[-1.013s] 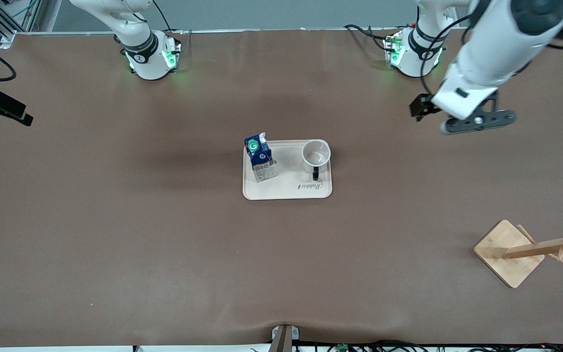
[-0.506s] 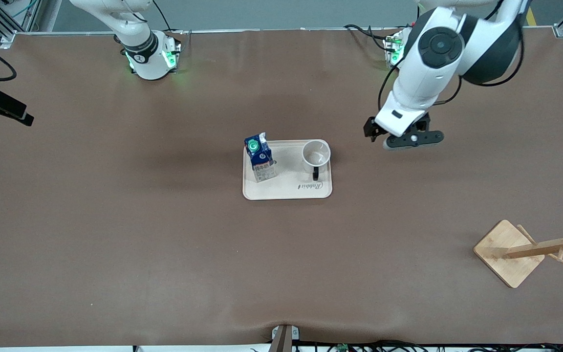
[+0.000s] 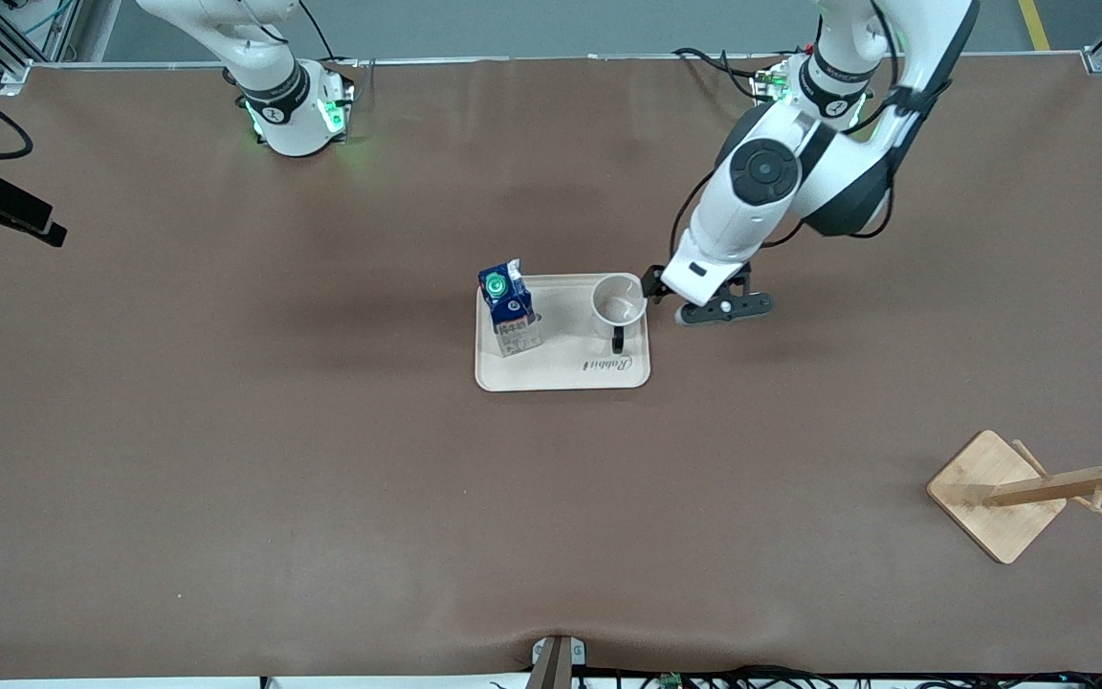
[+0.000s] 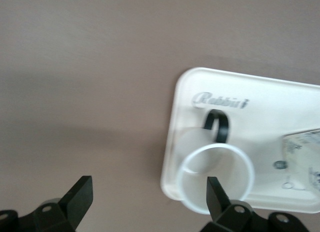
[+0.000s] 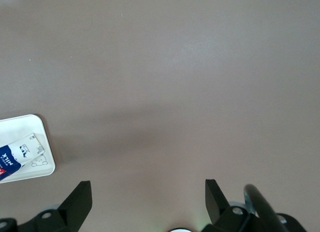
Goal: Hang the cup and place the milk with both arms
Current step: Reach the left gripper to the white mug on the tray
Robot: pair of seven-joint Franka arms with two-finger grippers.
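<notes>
The white cup stands upright on the cream tray, its black handle pointing toward the front camera. The dark-blue milk stands on the same tray, toward the right arm's end. My left gripper hangs open over the tray's edge beside the cup. In the left wrist view the left gripper spans bare table and the cup, with one fingertip over the cup's rim. High up near its own base, my right gripper is open and empty; the milk shows at that view's edge.
A wooden mug rack with angled pegs stands near the front camera at the left arm's end. My black right gripper juts in at the right arm's end of the table. Brown tabletop surrounds the tray.
The left arm has swung down from over the table near its base to the cup's side of the tray. Cup, milk and right arm have not moved.
</notes>
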